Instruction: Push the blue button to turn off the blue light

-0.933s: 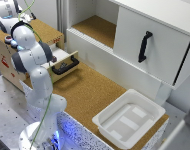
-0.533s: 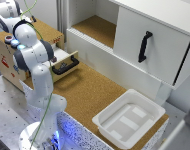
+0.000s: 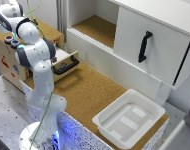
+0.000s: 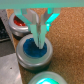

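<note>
Blue button under my fingertips, press not yet finished.
My end effector [image 4: 39,34], fingers nearly together and holding nothing, sits on the blue button [image 4: 33,48]; beyond it lies the red button [image 4: 20,22]. I judge contact made, but cannot tell whether the light is off.

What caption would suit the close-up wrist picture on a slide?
Gripper fingers meet the blue button, set between a red button and a green one.

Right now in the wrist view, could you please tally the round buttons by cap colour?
Blue button: 1
Red button: 1
Green button: 1
Total: 3
</note>
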